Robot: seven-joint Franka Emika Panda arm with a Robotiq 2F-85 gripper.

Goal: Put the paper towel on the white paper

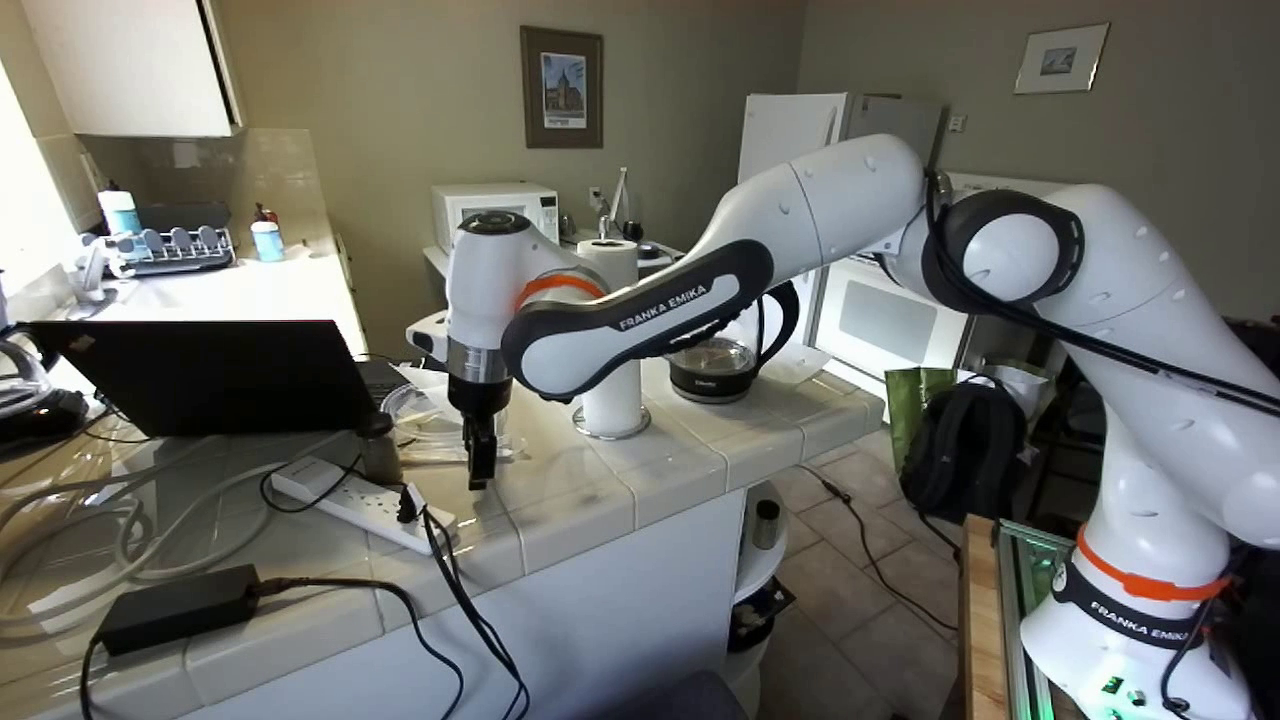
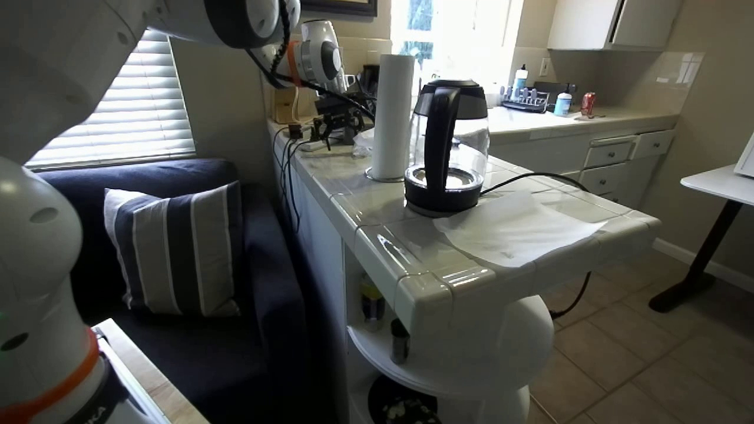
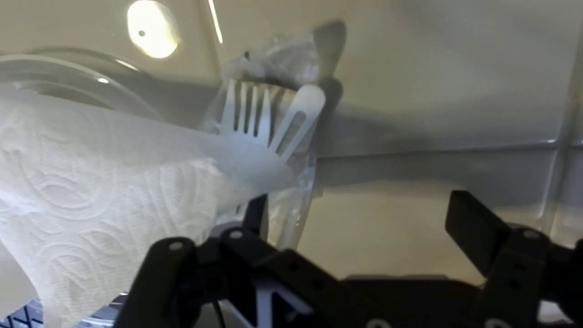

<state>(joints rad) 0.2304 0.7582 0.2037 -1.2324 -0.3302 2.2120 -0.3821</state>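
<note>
A white embossed paper towel sheet (image 3: 91, 191) lies in the left of the wrist view, over white plastic cutlery in a clear bag. A paper towel roll (image 1: 612, 350) stands upright on its holder on the counter, also seen in an exterior view (image 2: 393, 112). The white paper (image 2: 518, 229) lies flat at the counter's end, partly behind the kettle in an exterior view (image 1: 800, 362). My gripper (image 3: 364, 216) is open and empty above the tiles, pointing down. Its left finger is over the bag, beside the sheet's edge. The gripper also shows in an exterior view (image 1: 480, 465).
A glass kettle (image 2: 445, 191) stands between the roll and the white paper. A power strip (image 1: 350, 500) with cables lies in front of the gripper, and a laptop (image 1: 210, 380) stands to its left. A clear plastic dish (image 3: 68, 73) lies by the sheet.
</note>
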